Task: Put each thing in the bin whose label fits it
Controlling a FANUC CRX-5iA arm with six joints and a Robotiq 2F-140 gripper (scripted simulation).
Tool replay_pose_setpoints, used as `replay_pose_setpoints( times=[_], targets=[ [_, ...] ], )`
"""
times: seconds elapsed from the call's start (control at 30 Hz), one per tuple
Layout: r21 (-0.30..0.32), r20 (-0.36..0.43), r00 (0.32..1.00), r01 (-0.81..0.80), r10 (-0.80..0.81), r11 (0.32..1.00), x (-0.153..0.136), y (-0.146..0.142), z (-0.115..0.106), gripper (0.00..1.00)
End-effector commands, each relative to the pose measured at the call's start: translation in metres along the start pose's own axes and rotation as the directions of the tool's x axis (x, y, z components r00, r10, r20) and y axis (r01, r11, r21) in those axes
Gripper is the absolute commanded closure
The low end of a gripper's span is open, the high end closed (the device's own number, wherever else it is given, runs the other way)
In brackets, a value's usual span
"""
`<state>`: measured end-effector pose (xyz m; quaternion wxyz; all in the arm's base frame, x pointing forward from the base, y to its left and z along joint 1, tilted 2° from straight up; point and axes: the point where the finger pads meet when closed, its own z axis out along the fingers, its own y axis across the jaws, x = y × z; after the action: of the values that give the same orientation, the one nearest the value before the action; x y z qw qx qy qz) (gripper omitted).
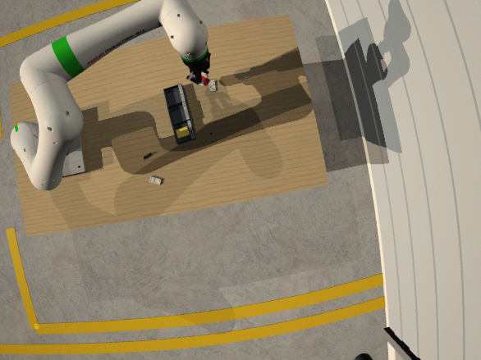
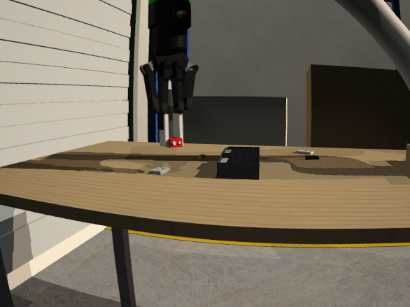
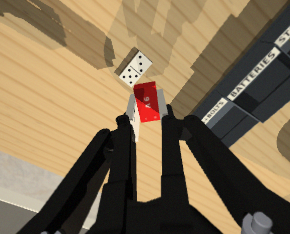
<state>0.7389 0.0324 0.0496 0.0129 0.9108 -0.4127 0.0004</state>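
Your gripper is clamped on the red battery, apparently a 9 V, above the table, near a domino and right of the bins from the top.

In the wrist view the white label on the nearest dark plastic bin is cut short, with only "BOLTS" and a mark before it readable; the far bin's label runs off the edge after "ST". The exterior view hides the bins' insides behind the dark plastic walls. In the top view, the small black piece and the tiny dark speck are too small to identify.
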Motion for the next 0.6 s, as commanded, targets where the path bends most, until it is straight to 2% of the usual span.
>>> replay_pose_setpoints(
  times=[0.0, 0.1, 0.43, 0.5, 0.57],
  targets=[
    [0.021, -0.018, 1.0, 0.001, 0.0, 1.0, -0.005, 0.031, -0.001, 0.78],
    [0.021, -0.018, 1.0, 0.001, 0.0, 1.0, -0.006, 0.037, 0.0, 0.78],
    [0.021, -0.018, 1.0, 0.001, 0.0, 1.0, -0.016, 0.096, 0.001, 0.78],
    [0.021, -0.018, 1.0, 0.001, 0.0, 1.0, -0.016, 0.096, 0.001, 0.78],
    [0.022, -0.016, 0.995, -0.099, 0.1, 0.995, -0.018, 0.107, 0.001, 0.78]
  ],
)
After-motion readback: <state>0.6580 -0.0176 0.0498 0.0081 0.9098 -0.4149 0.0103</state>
